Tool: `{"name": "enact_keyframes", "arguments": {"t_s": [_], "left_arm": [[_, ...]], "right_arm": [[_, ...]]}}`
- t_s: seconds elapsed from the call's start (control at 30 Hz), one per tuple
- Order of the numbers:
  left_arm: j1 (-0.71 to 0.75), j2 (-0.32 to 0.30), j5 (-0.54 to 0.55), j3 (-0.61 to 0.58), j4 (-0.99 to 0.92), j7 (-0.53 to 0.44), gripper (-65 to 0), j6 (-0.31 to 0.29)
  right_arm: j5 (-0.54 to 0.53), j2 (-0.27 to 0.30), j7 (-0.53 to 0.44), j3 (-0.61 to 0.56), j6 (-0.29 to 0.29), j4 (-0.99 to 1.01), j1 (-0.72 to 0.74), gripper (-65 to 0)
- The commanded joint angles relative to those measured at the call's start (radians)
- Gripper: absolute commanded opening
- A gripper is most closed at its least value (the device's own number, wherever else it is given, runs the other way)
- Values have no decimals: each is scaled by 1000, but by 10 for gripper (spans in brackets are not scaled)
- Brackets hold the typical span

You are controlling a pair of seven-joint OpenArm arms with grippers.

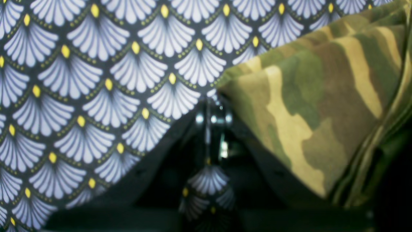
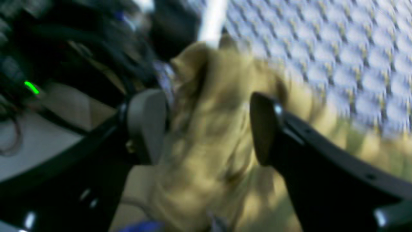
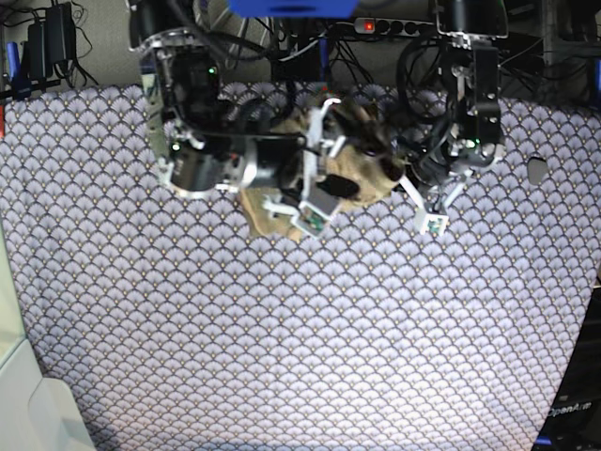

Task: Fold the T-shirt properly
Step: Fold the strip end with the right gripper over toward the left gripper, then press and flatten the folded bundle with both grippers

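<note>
Right gripper (image 2: 206, 129) gapes around bunched T-shirt (image 2: 206, 154) (left gripper (image 1: 212, 129) clenched, apparently empty); fold may slump undone.

A robotics lab: cables (image 3: 282, 52) and a power strip (image 3: 394, 26) behind the patterned tablecloth (image 3: 282, 329).

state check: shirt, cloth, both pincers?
T-shirt: bunched in a heap at the far edge, partly hidden by the arms.
Patterned cloth: spread flat.
Right pincer: open, straddling the shirt fabric.
Left pincer: shut, beside the shirt.
</note>
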State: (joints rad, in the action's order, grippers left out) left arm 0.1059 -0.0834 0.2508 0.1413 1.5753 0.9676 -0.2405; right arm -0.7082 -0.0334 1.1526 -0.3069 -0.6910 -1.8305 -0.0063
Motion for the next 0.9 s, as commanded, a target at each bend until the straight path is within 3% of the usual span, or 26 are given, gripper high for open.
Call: {"name": "enact_keyframes", "arguments": {"t_s": [0.0,0.2,0.3,0.53,0.7,0.87], "left_arm": [[-4,-5,3,1,20,-2,-647,-4],[-2,-8,-3,1,24,77,-647,-4],[10,-48,2,5,64,109,-647,-4],[58,-128,5,205,213,221,-647,-13],[122,-174,5,241,293,259,-647,-13],[186,-143,25,209,409,334,-647,-13]], "right_arm": [[-23,-6,-33,-4,-7,-18,16,-210],[-24,-7,-49,4,-7,-22,32,-209],[-24,-3,-47,44,-7,-24,50,-210],[-24,31,-39,128,-7,-25,50,-210],[-24,56,-43,130,-7,-27,39,-210],[-24,83,-49,128,-7,-25,24,-273]]}}
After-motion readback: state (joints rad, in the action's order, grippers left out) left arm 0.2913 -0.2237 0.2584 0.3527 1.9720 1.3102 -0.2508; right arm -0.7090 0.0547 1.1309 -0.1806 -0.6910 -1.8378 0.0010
